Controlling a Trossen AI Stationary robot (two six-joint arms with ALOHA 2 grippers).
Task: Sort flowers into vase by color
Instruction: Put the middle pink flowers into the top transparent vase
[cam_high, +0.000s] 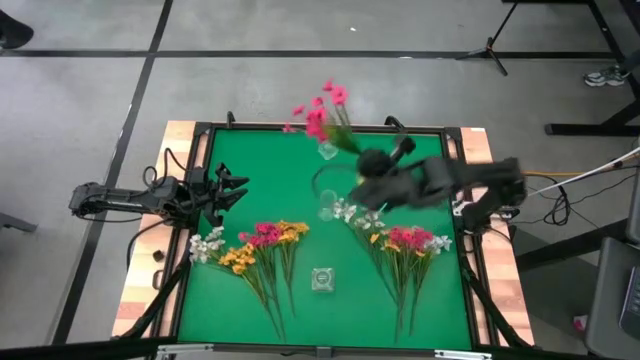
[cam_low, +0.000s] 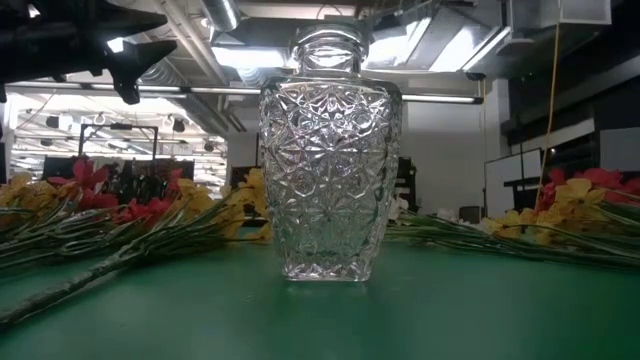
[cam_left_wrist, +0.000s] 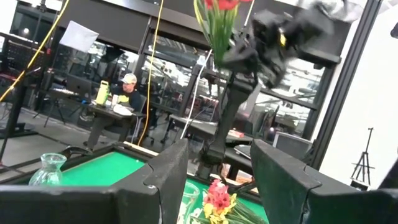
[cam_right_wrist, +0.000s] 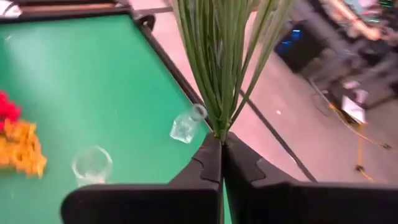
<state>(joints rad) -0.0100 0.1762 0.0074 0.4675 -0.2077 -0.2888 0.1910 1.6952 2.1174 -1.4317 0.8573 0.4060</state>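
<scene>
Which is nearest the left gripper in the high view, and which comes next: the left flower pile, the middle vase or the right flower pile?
1. Left flower pile, on the same side as the left gripper.
2. Middle vase, at the table's centre.
3. Right flower pile, on the opposite side.

The right arm (cam_high: 455, 183) is smeared by motion blur in the high view, so its gripper's outline cannot be made out there. In the right wrist view the held green stems (cam_right_wrist: 219, 68) are cut off by the picture's edge and their blossoms are not seen. The near glass vase (cam_low: 330, 155) hides the middle of the table in the low view. The seated person (cam_left_wrist: 127, 90) beyond the table wears a cap and a dark shirt in the left wrist view.
</scene>
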